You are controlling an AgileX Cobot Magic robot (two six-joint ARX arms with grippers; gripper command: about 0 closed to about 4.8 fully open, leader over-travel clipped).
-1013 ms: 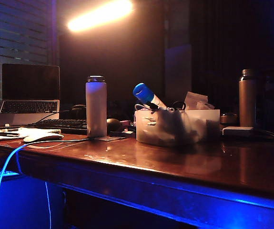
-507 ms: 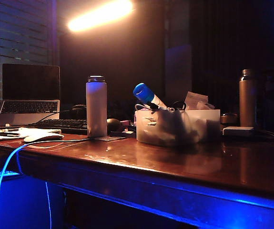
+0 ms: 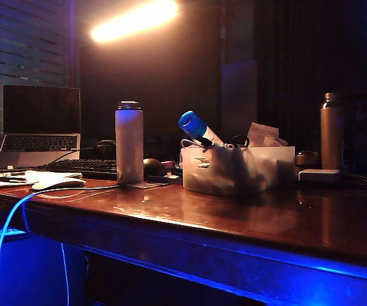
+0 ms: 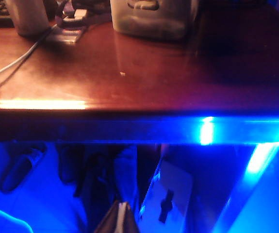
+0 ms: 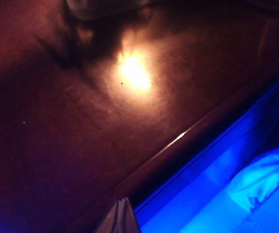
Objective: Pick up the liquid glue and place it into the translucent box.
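Exterior view gives you no sight of either arm; you see only the dim wooden table [image 3: 247, 223] under a red-orange glow with blue light along its front edge. The liquid glue [image 3: 199, 129] lies tilted inside the translucent box [image 3: 237, 169], its blue cap sticking up over the box's left rim while the lower body is hidden behind the frosted wall. Other contents of the box read only as dark smudges and pale scraps. A white flask [image 3: 129, 143] stands left of the box, well apart from a brown metal bottle [image 3: 331, 131] on the far right. A laptop [image 3: 39, 126] and keyboard [image 3: 84, 167] sit at the back left, partly lost in the gloom.

Left wrist view shows you the left gripper [image 4: 121, 218] only as a pair of fingertips pressed together at the frame edge, closed on nothing, held off the table's front edge with the box cut off at the far side. Right wrist view shows the right gripper [image 5: 120, 215] the same way, tips together and empty, over the table's near edge; everything else there is a glare spot and shadow.
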